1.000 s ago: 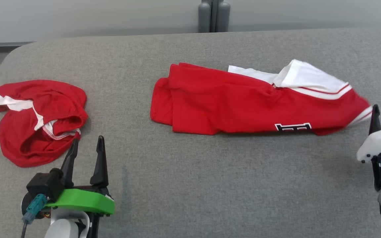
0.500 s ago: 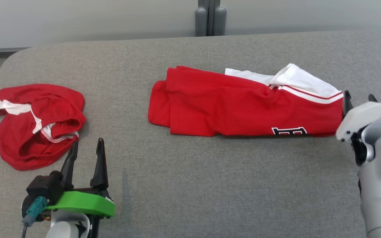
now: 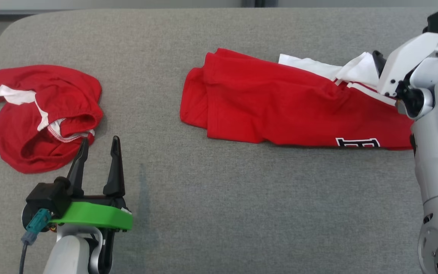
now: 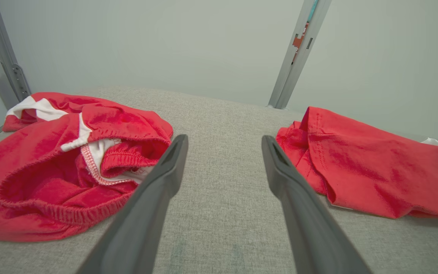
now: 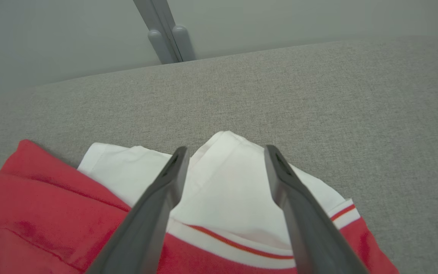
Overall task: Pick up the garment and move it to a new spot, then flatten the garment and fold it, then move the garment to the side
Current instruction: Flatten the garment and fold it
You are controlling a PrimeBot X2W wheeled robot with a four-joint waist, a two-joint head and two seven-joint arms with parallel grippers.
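The garment [image 3: 280, 110] is a red jersey with white sleeves and a black-and-white letter mark, lying folded lengthwise on the grey cloth table [image 3: 219, 213], right of centre. My right gripper [image 3: 380, 62] hovers over its far right end. The right wrist view has this gripper [image 5: 225, 149] open, its fingers astride the white sleeve [image 5: 226, 179] with nothing gripped. My left gripper [image 3: 100, 140] stands open at the lower left with nothing between its fingers. In the left wrist view it [image 4: 224, 137] points at bare table, with the garment's left end [image 4: 375, 171] to its right.
A second red garment [image 3: 44, 114] with white trim lies crumpled at the table's left, just beyond my left fingertips [image 4: 63, 167]. A grey post [image 5: 165, 38] stands behind the table's far edge. The table's far left corner [image 3: 2, 42] is rounded.
My right gripper opened and let go of the garment's right end, which settled back leftward, then moved farther out over the white sleeve. The head camera tilted down. The left arm stayed put.
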